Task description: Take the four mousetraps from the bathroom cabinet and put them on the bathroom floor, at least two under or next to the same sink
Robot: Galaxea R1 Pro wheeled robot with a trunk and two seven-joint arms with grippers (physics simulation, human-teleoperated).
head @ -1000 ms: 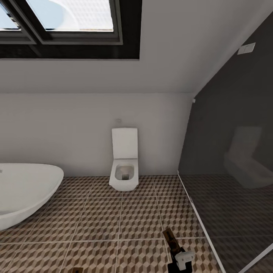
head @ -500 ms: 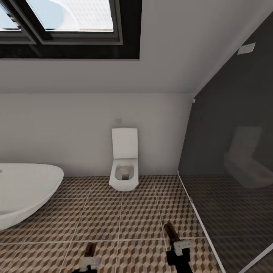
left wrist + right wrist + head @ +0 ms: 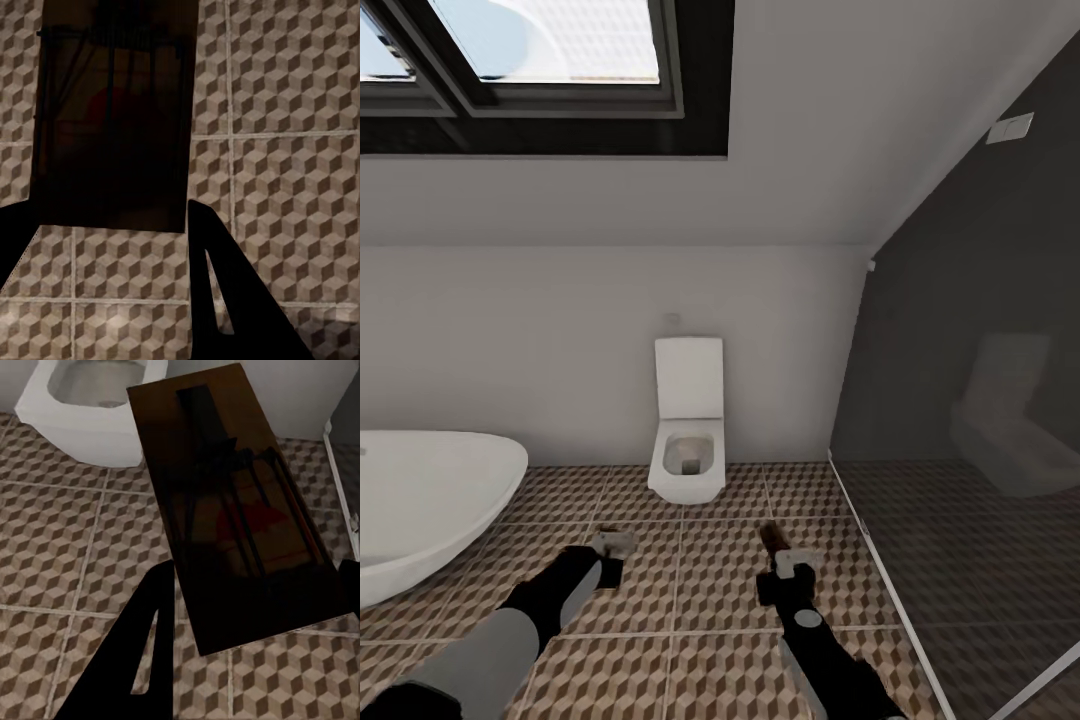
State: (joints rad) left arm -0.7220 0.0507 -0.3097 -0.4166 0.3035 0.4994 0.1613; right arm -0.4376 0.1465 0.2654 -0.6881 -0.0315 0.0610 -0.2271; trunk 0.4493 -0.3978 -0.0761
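You are holding both arms out over the bathroom floor [image 3: 690, 580] – the left jaws [image 3: 610, 545] are gripping one mousetrap [image 3: 112, 127], the right jaws [image 3: 785, 560] are gripping another mousetrap [image 3: 240, 502] near the toilet [image 3: 686, 440].

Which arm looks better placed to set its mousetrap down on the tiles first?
Neither clearly: left gripper and right gripper each hold a mousetrap over the bathroom floor. No sink shows here.
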